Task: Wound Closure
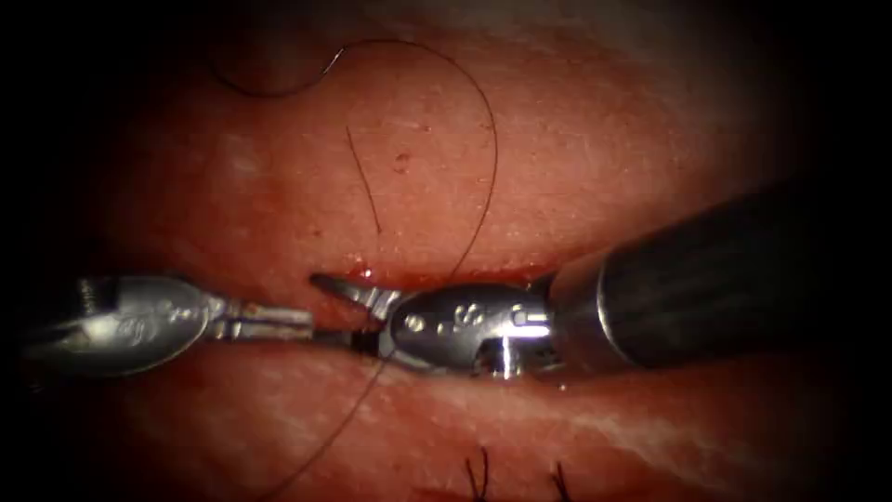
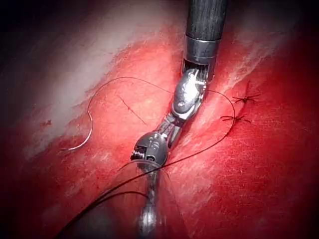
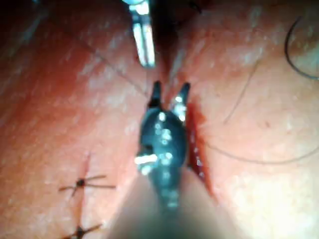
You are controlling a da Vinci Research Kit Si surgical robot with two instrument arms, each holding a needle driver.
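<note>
My left pincer (image 1: 295, 322) comes in from the endoscope view's left. Its jaws are pressed together, level with the cut (image 1: 502, 275). I cannot make out whether any thread sits between them, and they hold no needle.

The needle (image 1: 269, 90) lies loose on the tissue (image 1: 604, 149), beyond the cut and towards the left, well apart from both pincers and not in the flesh. It rests flat. Its long axis runs across the view, roughly along the line of the cut, and its bow sags towards the cut. The thread (image 1: 492, 158) leaves its right end, so I judge the point faces left.

I expect the needle to be light, stiff and slick. It would likely swivel if pinched near either tip, so I would take it on the body, back from the point and short of the thread end. The thread is limp and thin, and I judge it easy to snag or fray.

A short loose strand (image 1: 364, 181) lies between the needle and the cut. My right pincer (image 3: 169, 92) reaches in from the right with its jaws spread, gripping nothing, its tips close to the left pincer's. The thread arcs down, passes behind this tool at the cut, where red fluid (image 1: 437, 276) shows, and trails off on the near side. Two tied stitches (image 1: 478, 474) sit further right along the near edge.
</note>
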